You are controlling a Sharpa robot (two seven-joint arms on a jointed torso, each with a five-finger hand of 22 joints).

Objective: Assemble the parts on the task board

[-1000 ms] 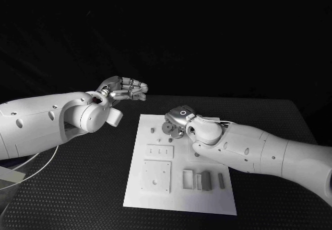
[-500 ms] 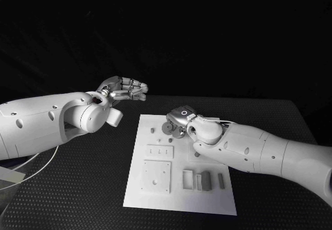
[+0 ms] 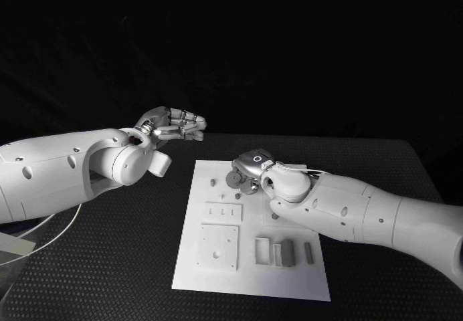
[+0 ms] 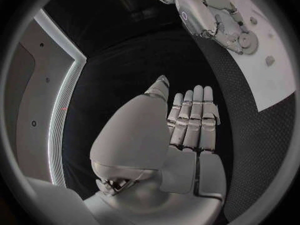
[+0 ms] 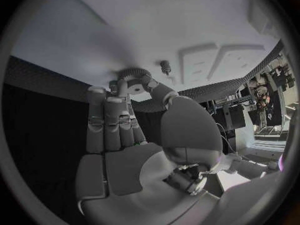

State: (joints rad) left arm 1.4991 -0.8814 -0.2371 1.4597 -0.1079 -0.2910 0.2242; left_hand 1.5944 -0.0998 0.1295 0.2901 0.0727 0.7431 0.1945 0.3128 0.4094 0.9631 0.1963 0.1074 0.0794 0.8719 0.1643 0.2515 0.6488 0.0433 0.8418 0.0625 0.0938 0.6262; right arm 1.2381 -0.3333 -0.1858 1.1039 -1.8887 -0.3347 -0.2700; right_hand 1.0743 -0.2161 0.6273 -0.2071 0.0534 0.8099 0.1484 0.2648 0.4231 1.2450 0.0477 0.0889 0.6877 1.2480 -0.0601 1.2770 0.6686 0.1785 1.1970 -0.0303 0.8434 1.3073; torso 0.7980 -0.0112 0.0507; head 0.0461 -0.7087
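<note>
The white task board [image 3: 280, 281] lies in the middle of the black table. My right hand [image 3: 247, 175] is low over the board's far part, thumb and a fingertip closed around a round toothed gear [image 3: 235, 179] that sits on the board. The right wrist view shows that gear [image 5: 133, 74] between the fingertips, with a small peg [image 5: 165, 66] just past it. My left hand [image 3: 174, 125] hovers above the table beyond the board's far left corner and holds nothing. Its fingers [image 4: 190, 117] are partly curled and side by side.
Nearer on the board lie two square plates [image 3: 223, 212] [image 3: 219, 245], a small peg [image 3: 238, 196] and four box- and bar-shaped parts. My right forearm [image 3: 366, 214] crosses the board's right side. Black table surrounds the board.
My right hand has shifted very slightly toward the near right with the gear. The left hand has stayed where it was.
</note>
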